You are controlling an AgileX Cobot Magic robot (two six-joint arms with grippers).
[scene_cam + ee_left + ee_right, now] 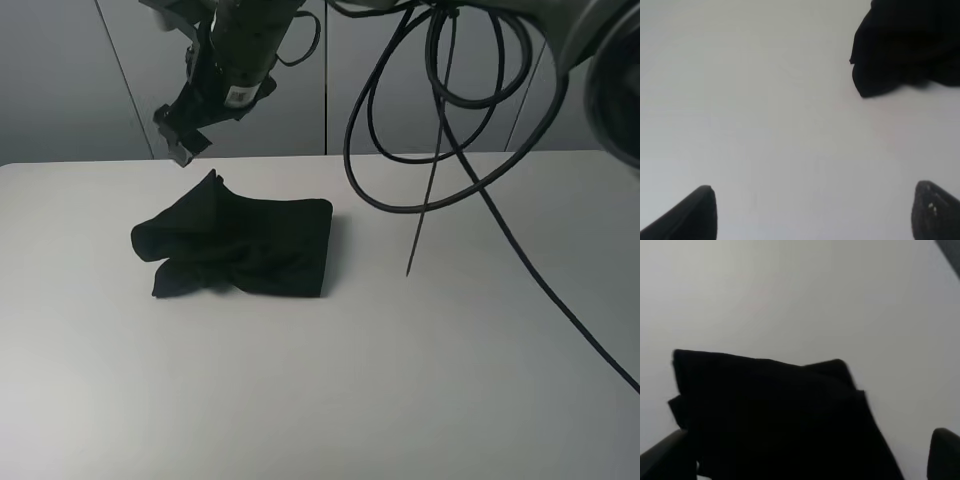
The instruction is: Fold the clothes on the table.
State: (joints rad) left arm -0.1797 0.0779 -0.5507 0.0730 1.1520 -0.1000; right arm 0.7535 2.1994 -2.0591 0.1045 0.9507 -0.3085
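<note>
The white surface (420,400) is bare on its near side. A bit farther back and to the left lies the black shirt (240,250), bunched in a rough bundle, so the fold looks unfinished. Above bare table the left gripper (183,140) hangs open and empty, likely ready to reach down. The right gripper (810,460) hovers over the shirt, open too, holding nothing.

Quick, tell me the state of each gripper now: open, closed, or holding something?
Left gripper: open, holding nothing, above bare table.
Right gripper: open, holding nothing, jaws apart over the black T-shirt.
</note>
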